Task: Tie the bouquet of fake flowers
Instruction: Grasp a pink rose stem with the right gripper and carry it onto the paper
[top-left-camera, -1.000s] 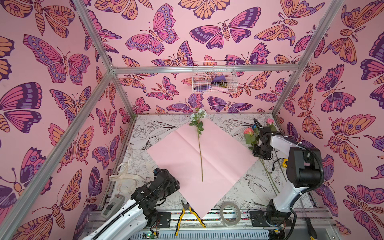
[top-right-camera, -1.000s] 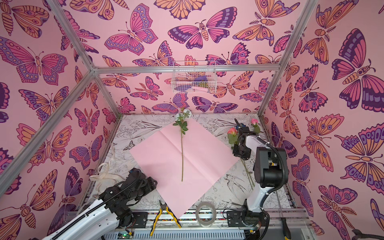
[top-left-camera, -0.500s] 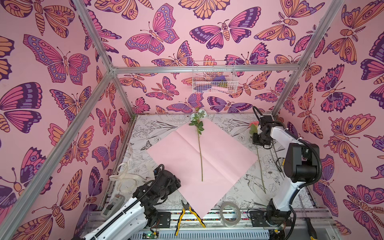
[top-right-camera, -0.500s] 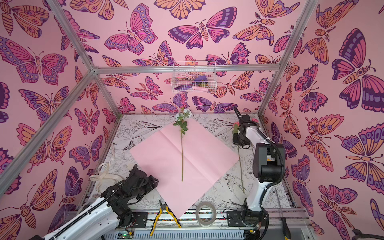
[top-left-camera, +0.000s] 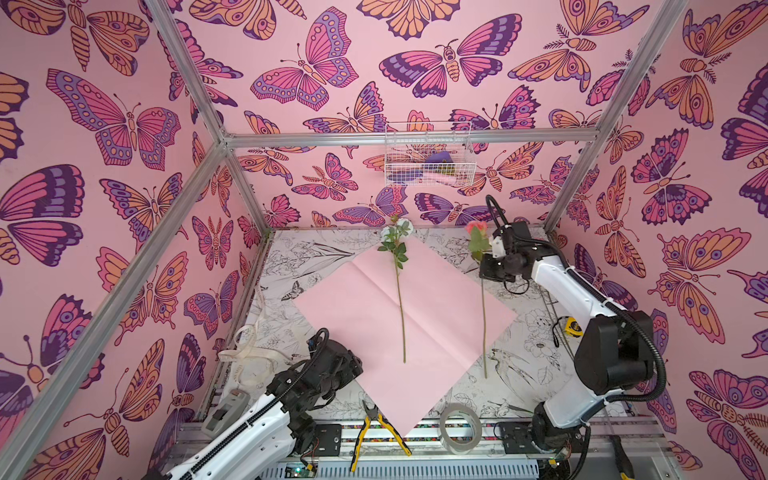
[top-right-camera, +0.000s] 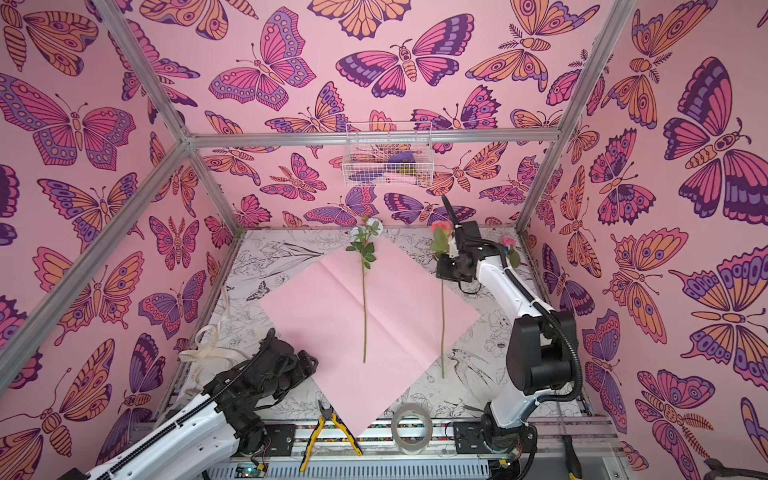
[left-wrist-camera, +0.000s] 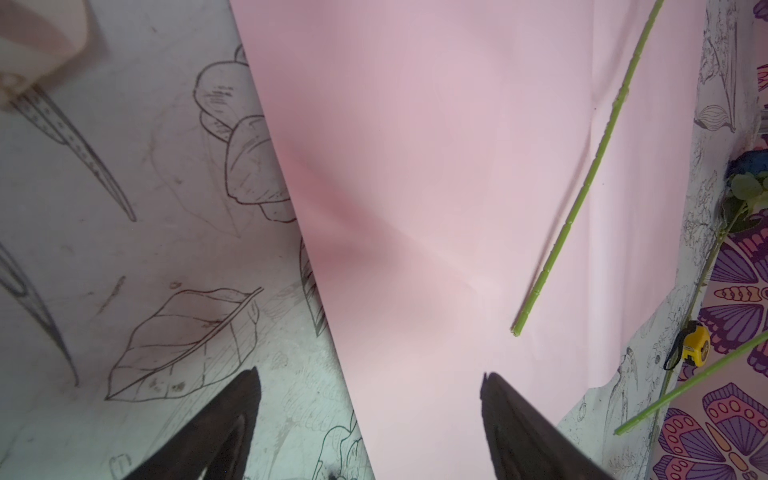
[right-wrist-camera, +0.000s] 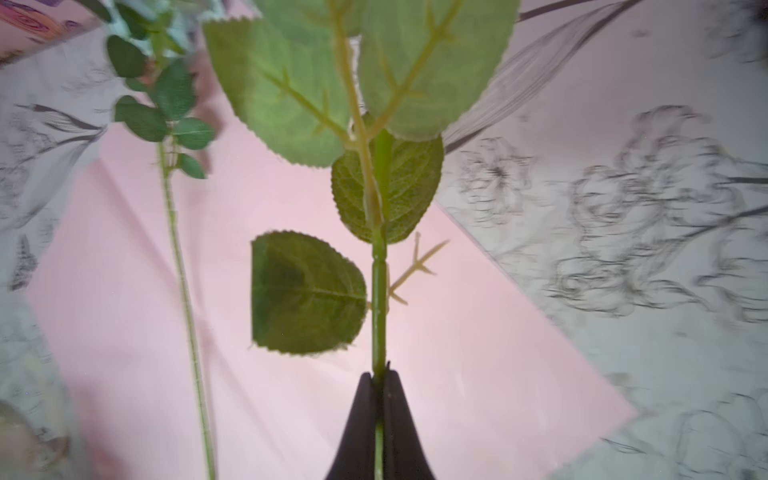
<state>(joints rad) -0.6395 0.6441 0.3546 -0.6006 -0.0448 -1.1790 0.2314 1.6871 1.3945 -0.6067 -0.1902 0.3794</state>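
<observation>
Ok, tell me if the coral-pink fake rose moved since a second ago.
Yes: the coral-pink fake rose, in the right gripper, moved left; its stem now crosses the right corner of the square pink paper sheet.

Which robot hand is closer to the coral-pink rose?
Right. The right gripper is shut on the coral-pink rose below its leaves; the left gripper, open, is over the pink paper's near-left edge.

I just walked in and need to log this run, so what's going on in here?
A bouquet is being laid out. A pink paper sheet lies flat, with a white rose along its middle. The right gripper has its jaws shut on the stem of a coral-pink rose, holding it over the sheet's right side. The left gripper hovers open at the sheet's near left edge, holding nothing. Nothing is wrapped or tied yet.
</observation>
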